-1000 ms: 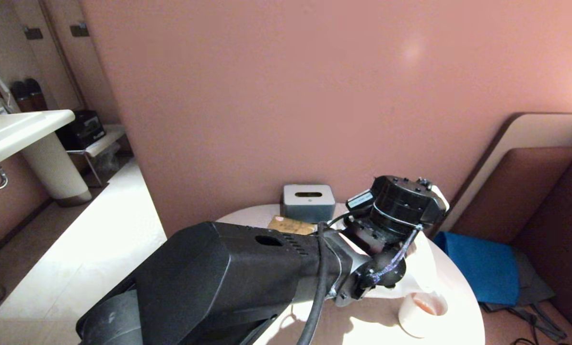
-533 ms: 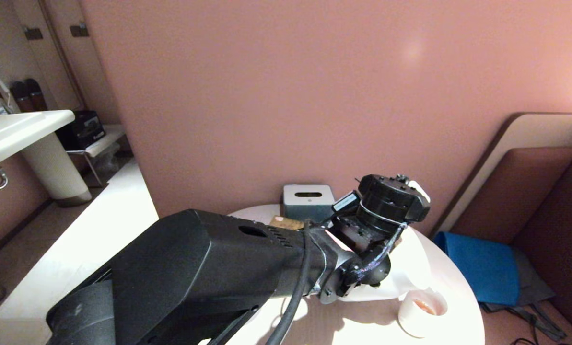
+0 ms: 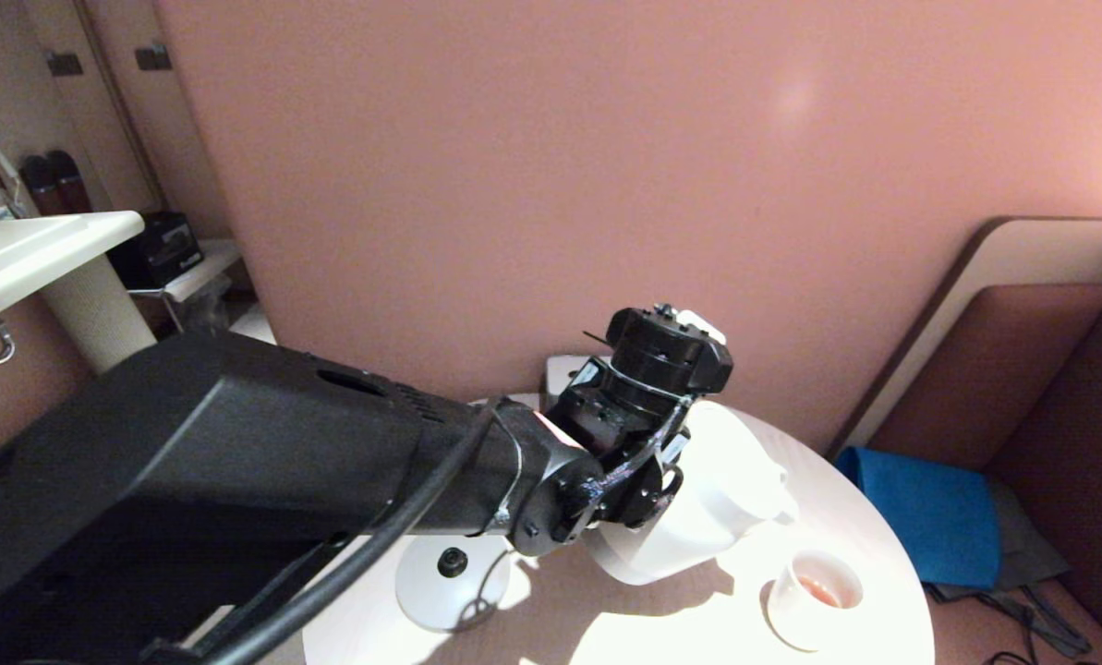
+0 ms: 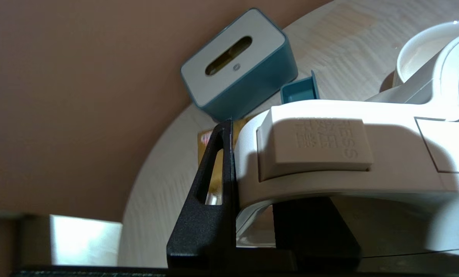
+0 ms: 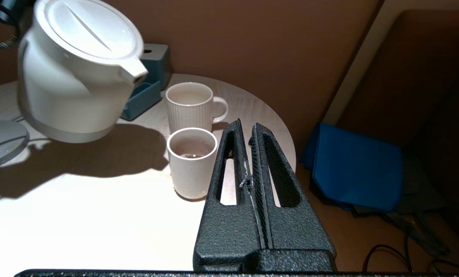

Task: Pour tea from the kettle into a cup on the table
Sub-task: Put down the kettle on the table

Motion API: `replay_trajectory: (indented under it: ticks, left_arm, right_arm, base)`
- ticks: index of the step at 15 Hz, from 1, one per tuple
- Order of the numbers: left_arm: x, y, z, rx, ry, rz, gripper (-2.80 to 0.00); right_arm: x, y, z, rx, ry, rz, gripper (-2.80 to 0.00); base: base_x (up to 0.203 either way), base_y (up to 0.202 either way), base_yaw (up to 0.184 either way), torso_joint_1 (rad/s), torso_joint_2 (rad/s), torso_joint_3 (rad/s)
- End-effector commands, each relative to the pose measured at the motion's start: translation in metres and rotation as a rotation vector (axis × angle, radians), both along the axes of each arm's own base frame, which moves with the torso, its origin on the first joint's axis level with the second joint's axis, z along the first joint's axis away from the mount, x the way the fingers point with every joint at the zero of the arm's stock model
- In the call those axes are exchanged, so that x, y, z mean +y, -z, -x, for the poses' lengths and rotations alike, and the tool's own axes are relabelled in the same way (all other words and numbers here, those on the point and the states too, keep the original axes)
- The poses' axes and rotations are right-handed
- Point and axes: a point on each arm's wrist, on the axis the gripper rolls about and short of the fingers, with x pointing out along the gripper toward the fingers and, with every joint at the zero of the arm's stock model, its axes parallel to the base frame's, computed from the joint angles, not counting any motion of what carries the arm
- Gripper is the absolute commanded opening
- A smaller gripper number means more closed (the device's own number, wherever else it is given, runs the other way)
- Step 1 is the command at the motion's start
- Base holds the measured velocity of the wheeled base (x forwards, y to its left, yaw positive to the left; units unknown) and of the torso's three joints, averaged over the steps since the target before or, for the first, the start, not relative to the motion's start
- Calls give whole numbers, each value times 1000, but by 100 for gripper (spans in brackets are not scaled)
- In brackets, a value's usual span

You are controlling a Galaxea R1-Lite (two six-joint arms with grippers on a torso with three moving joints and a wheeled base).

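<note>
Nearest the robot, the right pincer [image 5: 248, 154] hangs closed and empty at the worktop [image 3: 689, 637] edge. Just beyond it stands the small white cup [image 3: 811, 598], holding a little reddish tea [image 3: 823, 592], with a ribbed mug [image 5: 192, 105] behind. At about ten o'clock from the cup, the left pincer [image 4: 248, 184] clamps the white kettle [image 3: 698, 517] by its handle, lifted and tilted between the round kettle base [image 3: 452, 580] and the cup. Farthest, against the wall, sits a teal tissue box [image 4: 239, 63].
</note>
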Motion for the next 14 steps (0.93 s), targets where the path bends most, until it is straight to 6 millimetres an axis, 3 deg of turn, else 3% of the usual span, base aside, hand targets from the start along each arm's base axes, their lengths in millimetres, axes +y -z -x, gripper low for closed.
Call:
replay_trajectory:
  ticks: [1, 4, 8, 14]
  left_arm:
    - [25, -22, 7, 4, -28, 77, -280]
    - [62, -31, 10, 78, -94, 256, -280]
    - [129, -38, 10, 154, -187, 422, -280]
    - [190, -10, 23, 121, -293, 546, -280]
  right_arm:
    - [0, 0, 0, 1, 0, 1, -280]
    - [0, 0, 0, 0, 0, 1, -280]
    - [0, 0, 0, -1, 0, 1, -280]
    - [0, 0, 0, 1, 0, 1, -280]
  base:
    - [0, 0, 0, 0, 0, 0]
    - [0, 0, 0, 0, 0, 0]
    - [0, 0, 0, 0, 0, 0]
    - [0, 0, 0, 0, 0, 0]
